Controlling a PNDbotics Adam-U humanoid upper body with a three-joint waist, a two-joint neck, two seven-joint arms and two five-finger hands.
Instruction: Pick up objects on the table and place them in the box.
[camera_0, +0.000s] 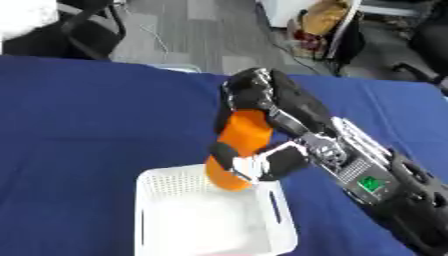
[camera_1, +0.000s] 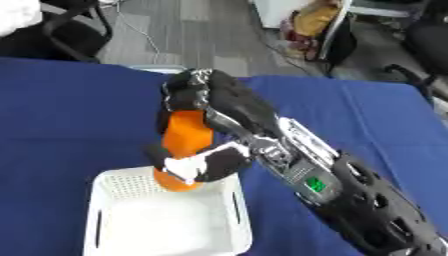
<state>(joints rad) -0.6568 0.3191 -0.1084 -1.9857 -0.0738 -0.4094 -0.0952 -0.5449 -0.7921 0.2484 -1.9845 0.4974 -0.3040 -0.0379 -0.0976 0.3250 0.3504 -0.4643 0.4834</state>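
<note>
My right hand reaches in from the lower right and is shut on an orange object, fingers curled over its top and the thumb across its lower part. The orange object hangs over the middle of the far edge of the white perforated box, its lower end well above rim height. The box stands on the blue table near the front edge, and its inside looks bare white. My left hand shows in neither view.
Beyond the table's far edge are a grey floor, a black chair at the upper left and bags at the upper right. Blue table surface lies open to the left of the box.
</note>
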